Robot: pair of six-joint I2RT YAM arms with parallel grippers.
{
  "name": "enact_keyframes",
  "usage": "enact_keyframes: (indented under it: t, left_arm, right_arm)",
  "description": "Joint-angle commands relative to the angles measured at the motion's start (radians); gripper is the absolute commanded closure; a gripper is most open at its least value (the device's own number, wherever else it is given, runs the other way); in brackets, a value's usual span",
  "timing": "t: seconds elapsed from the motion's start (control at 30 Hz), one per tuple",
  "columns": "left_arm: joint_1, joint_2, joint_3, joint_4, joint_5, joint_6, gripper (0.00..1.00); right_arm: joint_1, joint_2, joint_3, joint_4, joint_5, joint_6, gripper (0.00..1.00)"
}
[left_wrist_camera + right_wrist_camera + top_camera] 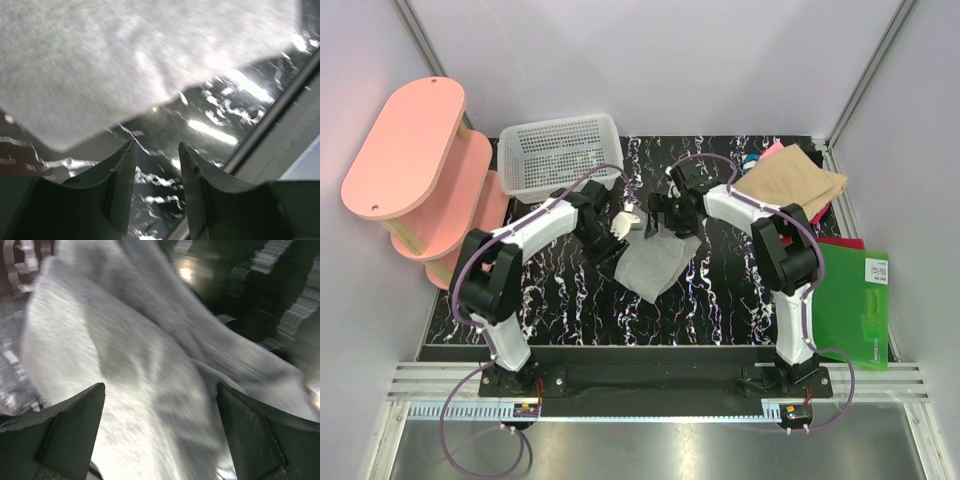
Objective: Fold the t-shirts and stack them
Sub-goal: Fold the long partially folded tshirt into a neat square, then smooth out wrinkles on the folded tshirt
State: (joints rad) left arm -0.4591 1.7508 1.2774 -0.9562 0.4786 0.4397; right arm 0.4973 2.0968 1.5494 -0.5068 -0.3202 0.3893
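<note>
A light grey t-shirt (655, 262) lies bunched in a loose fold in the middle of the black marbled table (720, 290). My left gripper (620, 226) hovers at its upper left edge; in the left wrist view this gripper (157, 144) is open, only table between its fingers, with the grey cloth (125, 60) just ahead. My right gripper (665, 215) is over the shirt's top edge. In the right wrist view it (160, 386) stands wide open above the grey cloth (140, 370), gripping nothing. A tan folded t-shirt (790, 180) rests at the back right, over pink and blue cloth (765, 153).
A white mesh basket (560, 155) stands at the back left, close behind the left arm. A pink tiered shelf (415, 165) is off the table's left side. A flat green board (855, 300) lies at the right edge, over something red (845, 243).
</note>
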Motion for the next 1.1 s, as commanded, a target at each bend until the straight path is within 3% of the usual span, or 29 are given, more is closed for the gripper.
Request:
enact_keyframes:
  t: [0.0, 0.17, 0.33, 0.57, 0.87, 1.07]
  left_arm:
    - [-0.004, 0.070, 0.069, 0.076, -0.011, -0.036, 0.57]
    - [-0.004, 0.154, 0.111, 0.099, -0.005, -0.068, 0.58]
    - [-0.003, 0.174, 0.106, 0.109, -0.031, -0.067, 0.59]
    - [0.037, 0.170, 0.083, 0.122, -0.009, -0.071, 0.59]
    - [0.086, 0.154, 0.042, 0.129, 0.008, -0.056, 0.60]
    - [0.108, 0.161, 0.033, 0.140, 0.005, -0.050, 0.60]
  right_arm:
    - [-0.006, -0.188, 0.035, -0.130, 0.220, -0.026, 0.00]
    - [-0.005, -0.382, -0.063, -0.124, 0.286, 0.031, 0.00]
    - [-0.005, -0.463, -0.164, -0.020, 0.006, 0.077, 0.02]
    - [-0.006, -0.376, -0.244, 0.106, -0.126, 0.187, 0.09]
    - [-0.078, -0.216, -0.319, 0.166, -0.111, 0.287, 0.27]
    - [-0.105, -0.074, -0.367, 0.183, -0.157, 0.295, 0.31]
